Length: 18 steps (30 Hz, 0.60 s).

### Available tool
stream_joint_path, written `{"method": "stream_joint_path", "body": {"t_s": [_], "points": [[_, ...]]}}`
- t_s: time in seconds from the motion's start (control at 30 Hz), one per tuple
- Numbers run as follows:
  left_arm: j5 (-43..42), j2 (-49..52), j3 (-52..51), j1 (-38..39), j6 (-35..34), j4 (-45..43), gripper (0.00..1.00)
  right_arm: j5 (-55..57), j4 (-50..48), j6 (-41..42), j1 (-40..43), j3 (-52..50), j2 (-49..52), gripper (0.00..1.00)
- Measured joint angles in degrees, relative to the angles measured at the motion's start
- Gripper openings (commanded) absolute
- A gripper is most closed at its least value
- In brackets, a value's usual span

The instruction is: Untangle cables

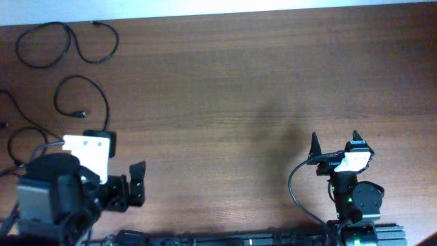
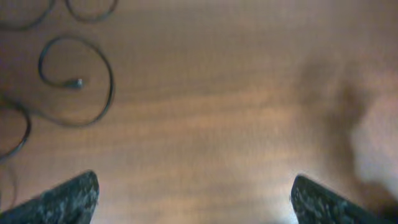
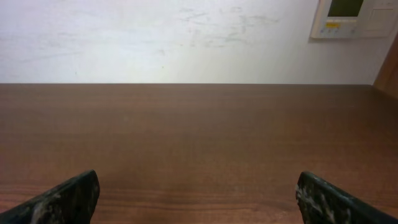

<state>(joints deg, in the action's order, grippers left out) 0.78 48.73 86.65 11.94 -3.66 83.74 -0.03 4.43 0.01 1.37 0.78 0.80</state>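
Thin black cables lie in separate loose loops at the table's far left. One cable (image 1: 46,45) curls in two loops at the back left corner. A second cable (image 1: 95,92) makes a spiral with its plug inside, and also shows in the left wrist view (image 2: 107,74). A third cable (image 1: 17,137) curves at the left edge. My left gripper (image 1: 138,183) is open and empty, near the front edge and to the right of the cables; its jaws (image 2: 196,199) are spread wide over bare wood. My right gripper (image 1: 335,142) is open and empty at the front right (image 3: 196,193), with no cable near it.
The wooden table (image 1: 239,82) stretches from the cables to the right edge. A white wall (image 3: 155,37) stands behind the far edge, with a white control panel (image 3: 348,17) on it. Each arm's own thick black wire (image 1: 295,184) hangs by its base.
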Motion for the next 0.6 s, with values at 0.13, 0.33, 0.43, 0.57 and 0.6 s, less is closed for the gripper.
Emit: {"method": "stream_joint_path", "body": {"t_s": [0.13,0.33,0.43,0.57,0.6], "points": [[-0.1,-4.5,-11.6,0.0,3.6,-11.4,0.99,0.0,0.0,0.0,0.0,0.0,0.0,0.98],[-0.3,-13.7,-27.5,-0.2,6.1,-14.4,0.99,0.0,0.0,0.0,0.0,0.0,0.0,0.98],[-0.7,-20.1,-36.0,-3.8,6.3,-22.8,0.99,0.0,0.0,0.0,0.0,0.0,0.0,0.99],[-2.4,-25.5,-44.5,-7.7,6.3,-33.0,0.99,0.0,0.0,0.0,0.0,0.0,0.0,0.98],[-3.0,-26.2,-46.5,-8.4,6.3,-35.8,0.99,0.0,0.0,0.0,0.0,0.0,0.0,0.98]]}}
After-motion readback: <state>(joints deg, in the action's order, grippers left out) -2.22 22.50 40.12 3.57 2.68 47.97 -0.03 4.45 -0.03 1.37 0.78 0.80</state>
